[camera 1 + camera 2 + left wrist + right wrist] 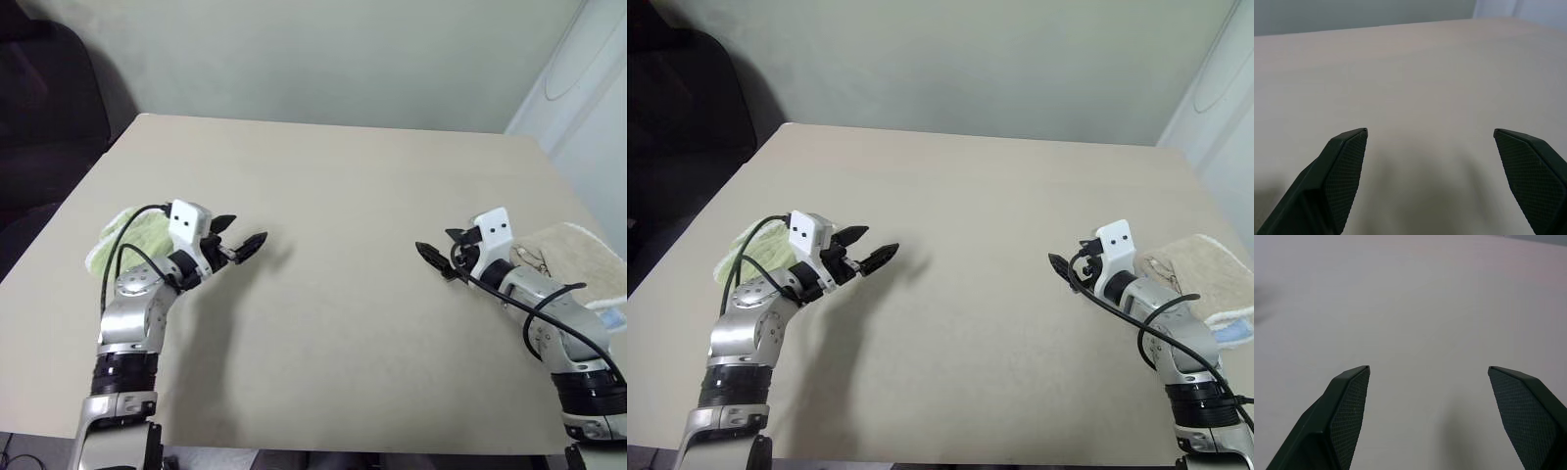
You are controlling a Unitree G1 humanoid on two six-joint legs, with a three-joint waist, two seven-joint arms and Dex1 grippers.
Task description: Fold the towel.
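Observation:
The beige towel (pixel 580 257) lies bunched at the table's right edge, partly hidden behind my right arm. My right gripper (pixel 437 245) hovers just left of it, pointing toward the table's middle, open with nothing between its fingers (pixel 1347 401). On the left side, my left gripper (pixel 246 232) hangs above the tabletop, pointing inward, also open and empty; its fingertips (pixel 1349 156) frame bare table.
A light green cloth (pixel 130 238) lies at the left edge of the beige table (pixel 333 196), behind my left arm. A small light blue cloth (pixel 1232 333) peeks out beside the towel. A dark chair (pixel 44 108) stands past the far left corner.

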